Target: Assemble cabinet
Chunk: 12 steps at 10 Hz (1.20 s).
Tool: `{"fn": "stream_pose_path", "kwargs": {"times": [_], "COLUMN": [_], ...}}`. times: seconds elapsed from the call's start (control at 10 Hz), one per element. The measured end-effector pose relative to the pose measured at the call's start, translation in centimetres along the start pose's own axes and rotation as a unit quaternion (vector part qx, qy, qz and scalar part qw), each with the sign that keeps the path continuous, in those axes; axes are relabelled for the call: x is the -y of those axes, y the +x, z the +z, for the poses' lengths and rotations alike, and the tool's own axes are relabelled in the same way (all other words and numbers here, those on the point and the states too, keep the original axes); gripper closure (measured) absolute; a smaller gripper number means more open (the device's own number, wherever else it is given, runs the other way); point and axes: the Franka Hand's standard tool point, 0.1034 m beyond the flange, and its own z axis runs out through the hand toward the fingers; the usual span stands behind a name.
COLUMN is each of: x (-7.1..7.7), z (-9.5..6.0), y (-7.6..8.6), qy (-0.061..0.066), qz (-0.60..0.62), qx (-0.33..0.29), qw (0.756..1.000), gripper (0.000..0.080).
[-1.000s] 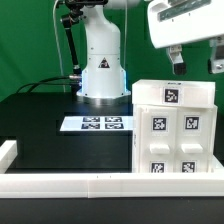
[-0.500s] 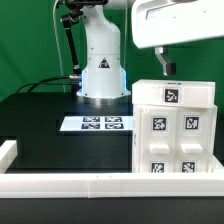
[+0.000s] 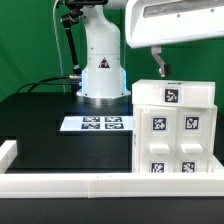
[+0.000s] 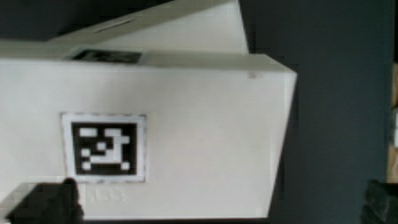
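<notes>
Gripper (image 3: 185, 68) above cabinet (image 3: 175, 135) (tagged top), jaws apart, empty

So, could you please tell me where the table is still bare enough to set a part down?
The black table is bare between the marker board, the border rail and the cabinet. It is crowded at the exterior view's right, where the hand hovers over the cabinet.

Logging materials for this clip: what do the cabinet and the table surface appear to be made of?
The cabinet looks like white plastic, smooth and matte: uniform color, crisp moulded edges, with what seem to be printed black-and-white tags stuck on. The table has a black, low-sheen top, possibly a mat or coated board; the pictures do not settle which.
</notes>
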Motion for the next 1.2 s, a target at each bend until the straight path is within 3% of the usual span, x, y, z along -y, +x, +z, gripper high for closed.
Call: {"fn": "stream_pose_path", "kwargs": {"times": [0.2,0.4,0.6,0.8,1.2], "x": [-0.2,-0.4,-1.0,-1.5,-2.1], "z": [0.0,-0.1,0.3,0.8,1.1], "y": [0.1,0.2,-0.1,-0.3,-0.4], "qy": [-0.004,-0.008,-0.007,-0.012,-0.014], "qz": [-0.121,-0.263,-0.364,-0.472,-0.594], "qx": [-0.003,-0.002,0.021,0.041,0.048], "qw": [0.993,0.965,0.931,0.881,0.803], "gripper": [0.0002,0.0002,0.0002,0.0002,0.0002]}}
